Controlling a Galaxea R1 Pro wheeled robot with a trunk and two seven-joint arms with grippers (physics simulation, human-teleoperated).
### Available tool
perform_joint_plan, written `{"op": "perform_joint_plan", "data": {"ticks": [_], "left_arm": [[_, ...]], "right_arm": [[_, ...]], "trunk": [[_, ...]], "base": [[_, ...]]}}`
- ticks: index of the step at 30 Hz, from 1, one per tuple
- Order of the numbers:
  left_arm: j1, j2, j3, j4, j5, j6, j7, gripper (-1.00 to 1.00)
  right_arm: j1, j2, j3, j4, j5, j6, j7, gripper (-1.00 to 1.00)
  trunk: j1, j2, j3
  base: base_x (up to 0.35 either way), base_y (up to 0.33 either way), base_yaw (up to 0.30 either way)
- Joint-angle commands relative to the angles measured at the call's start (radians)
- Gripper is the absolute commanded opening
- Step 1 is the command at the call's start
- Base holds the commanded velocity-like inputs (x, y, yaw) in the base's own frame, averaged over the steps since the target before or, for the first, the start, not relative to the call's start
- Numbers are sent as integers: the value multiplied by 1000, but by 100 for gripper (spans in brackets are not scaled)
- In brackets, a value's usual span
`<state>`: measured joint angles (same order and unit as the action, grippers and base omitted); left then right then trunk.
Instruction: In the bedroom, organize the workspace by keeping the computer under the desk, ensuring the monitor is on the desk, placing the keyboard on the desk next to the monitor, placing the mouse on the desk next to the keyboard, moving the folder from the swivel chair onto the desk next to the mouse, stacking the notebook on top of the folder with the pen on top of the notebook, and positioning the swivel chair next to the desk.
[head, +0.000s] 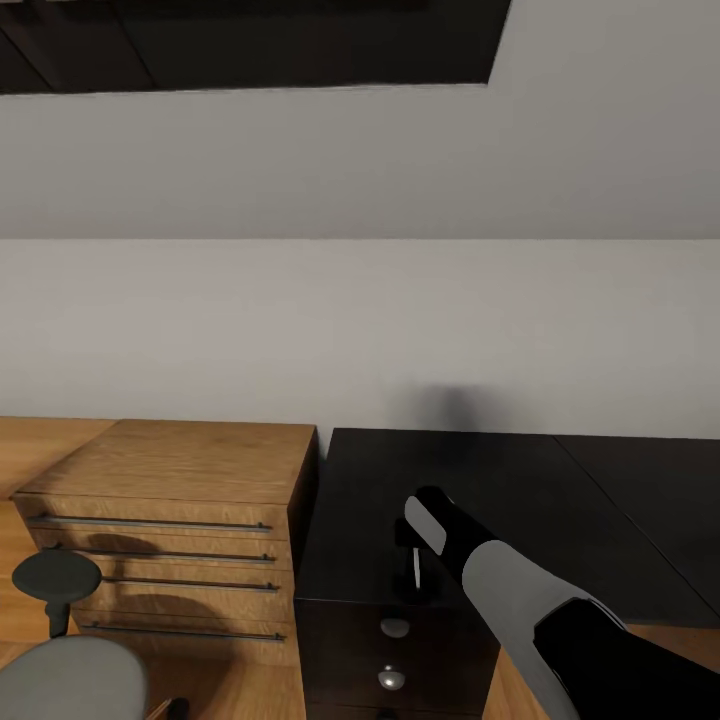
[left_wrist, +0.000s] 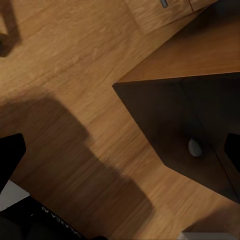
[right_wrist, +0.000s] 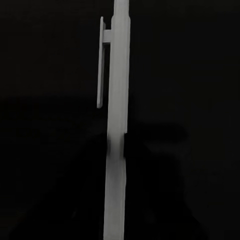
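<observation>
At the near left corner of the black tabletop (head: 520, 500), right arm reaches in from the lower right and the right gripper (head: 416, 575) sits just above the surface, over the dark drawer unit (head: 395, 660) with round pale knobs. Pen (right_wrist: 116, 125) is in it: pale slim stick, held close to level, long axis running across the gripper's fingers, clip near one end and lying along the barrel. Right gripper reads as clamped on the pen, though the fingers themselves are lost in the dark. No notebook or folder in view near it, so the pen's target isn't located from here; my guess is the arm has to carry it elsewhere along the tabletop. Left gripper (left_wrist: 10, 165) hangs low over the wood floor (left_wrist: 65, 75); can't tell if it's apart or together. Oak drawer chest (head: 170, 520) stands left of the tabletop, swivel chair (head: 70, 680) in front of that chest.
</observation>
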<state>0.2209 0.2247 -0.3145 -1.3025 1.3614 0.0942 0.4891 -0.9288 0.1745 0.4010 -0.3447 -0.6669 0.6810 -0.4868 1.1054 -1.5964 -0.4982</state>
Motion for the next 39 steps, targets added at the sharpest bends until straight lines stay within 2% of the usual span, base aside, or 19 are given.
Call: {"op": "perform_joint_plan", "data": {"ticks": [1, 10, 22, 29, 32, 35, 36, 39], "left_arm": [[0, 1, -1, 0, 3, 0, 6, 100], [0, 0, -5, 11, 1, -5, 6, 100], [0, -1, -8, 13, 1, -8, 11, 100], [3, 0, -9, 14, 0, -9, 16, 100], [19, 0, -9, 12, -4, -11, 17, 100], [45, 0, -8, 7, -27, -12, 17, 100], [72, -1, -8, 4, -81, -40, 17, 100], [86, -4, -9, 5, -110, -90, 16, 100]], "right_arm": [[-1, 0, 5, 0, -10, 2, -7, -100], [-1, 0, 5, 0, -10, 2, -7, -100], [0, 0, 4, -4, -10, 1, -7, -100], [7, 0, 4, -40, -10, 3, -8, -100], [10, 0, 3, -89, -9, 14, -8, -100], [20, 0, 2, -170, -7, 50, -8, -100], [70, -1, 0, -304, -4, 107, -9, -100], [115, -32, -1, -432, -1, 147, -10, -100]], "trunk": [[0, -1, -1], [0, -1, -1], [-46, 83, 37], [-73, 132, 59], [-84, 153, 68], [-96, 174, 77], [-100, 181, 81], [-111, 202, 90]], "base": [[0, 0, 0], [0, 0, 0], [0, 0, 0], [0, 0, -28], [0, 0, -167], [0, 0, -232], [0, 0, -278], [0, 0, -286]]}}
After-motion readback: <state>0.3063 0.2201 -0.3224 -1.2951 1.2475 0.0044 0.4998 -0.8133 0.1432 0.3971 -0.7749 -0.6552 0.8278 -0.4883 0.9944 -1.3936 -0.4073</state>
